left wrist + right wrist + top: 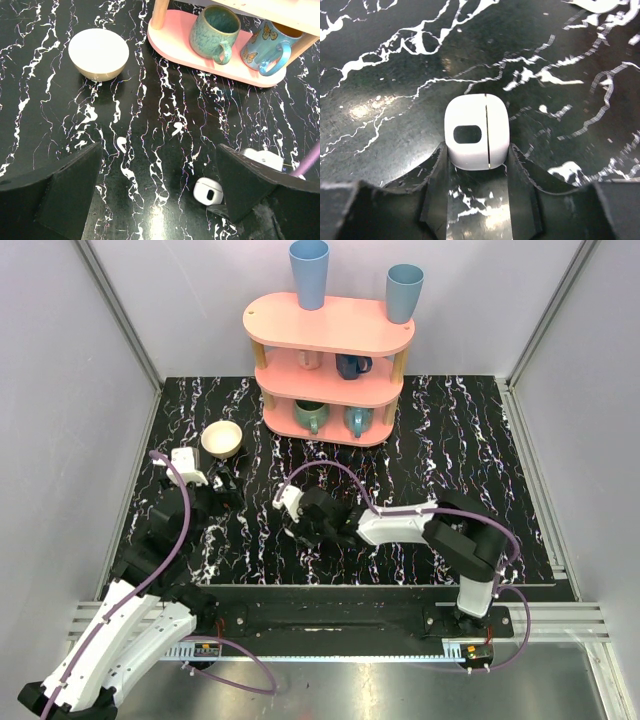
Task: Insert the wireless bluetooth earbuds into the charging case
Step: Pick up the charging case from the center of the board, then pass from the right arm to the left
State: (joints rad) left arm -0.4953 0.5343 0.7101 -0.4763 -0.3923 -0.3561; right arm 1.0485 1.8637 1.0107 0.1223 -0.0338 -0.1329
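Jaws on the right arm [395, 525] clamp the white charging case [476, 132] by its two sides, the case resting on the black marbled tabletop [460, 440] near its middle. Just beside it, jaws on the left arm [130, 635] stand spread wide, holding nothing. Beyond sit a cream bowl [98, 54] and a pink shelf [330, 325] of mugs

Bowl [222, 438] + shelf [330, 325] block far left/ctr; table [500, 440] open at right.

Charging case [206, 190] — right edge hidden
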